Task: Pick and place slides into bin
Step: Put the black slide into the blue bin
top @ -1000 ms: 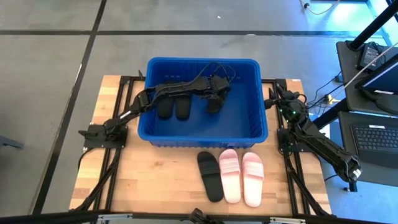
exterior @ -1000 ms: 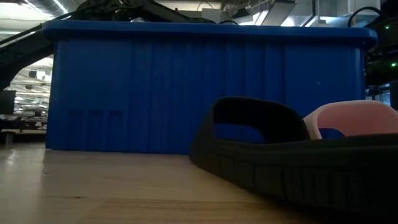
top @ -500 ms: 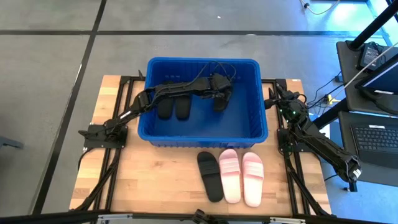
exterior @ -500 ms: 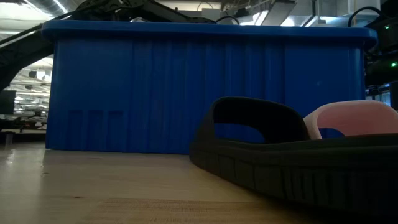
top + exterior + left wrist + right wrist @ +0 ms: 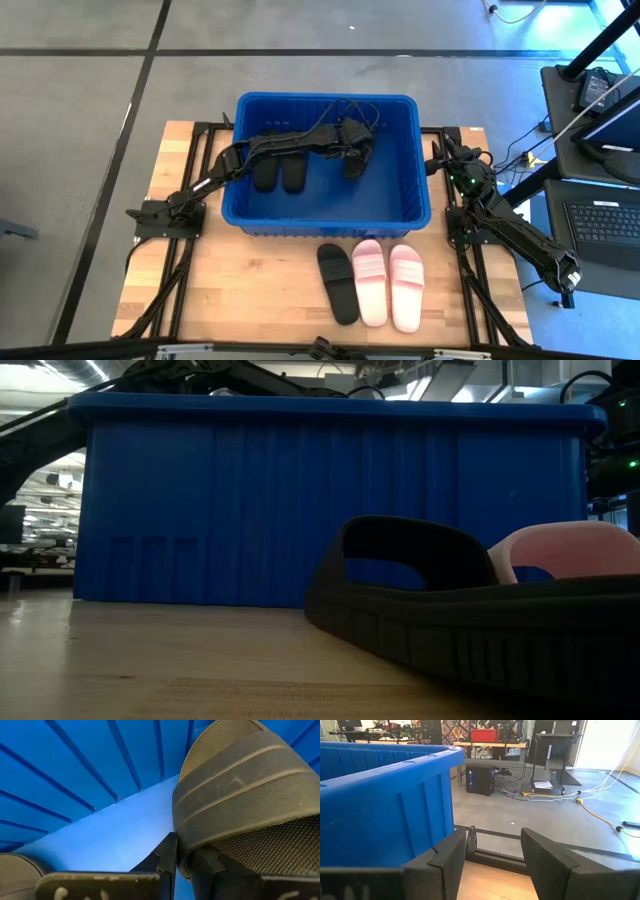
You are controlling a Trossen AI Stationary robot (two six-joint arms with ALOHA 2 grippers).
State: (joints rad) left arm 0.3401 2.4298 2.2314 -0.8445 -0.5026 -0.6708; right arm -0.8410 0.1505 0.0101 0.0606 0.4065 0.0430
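Observation:
The blue bin [image 5: 326,214] stands at the table's far middle. My left gripper [image 5: 350,146] reaches into it from the left and is shut on a black slide [image 5: 240,790] near the bin's far wall. Two more black slides [image 5: 264,175] [image 5: 293,176] lie side by side on the bin's floor at its left. In front of the bin, a black slide [image 5: 337,283] and two pink slides [image 5: 371,282] [image 5: 406,288] lie soles down on the table. My right gripper [image 5: 492,852] waits open, level, outside the bin's right wall [image 5: 380,795]. My left gripper pinches the black slide's side edge [image 5: 183,856], beside the strap, between its two fingers [image 5: 168,851]. The fingers slant down from the table's left. The slide stretches away from them, strap up, toward the bin's wall. Whether its far end rests on the bin's floor I cannot tell.
The bin's floor has free room at the right and near side [image 5: 370,195]. Bare wood [image 5: 230,290] lies to the left of the three slides on the table. Desks and cables stand beyond the table's right edge.
My left gripper has rolled a little at the wrist while staying in place, still shut. The black slide in it has swung slightly toward the bin's right wall.

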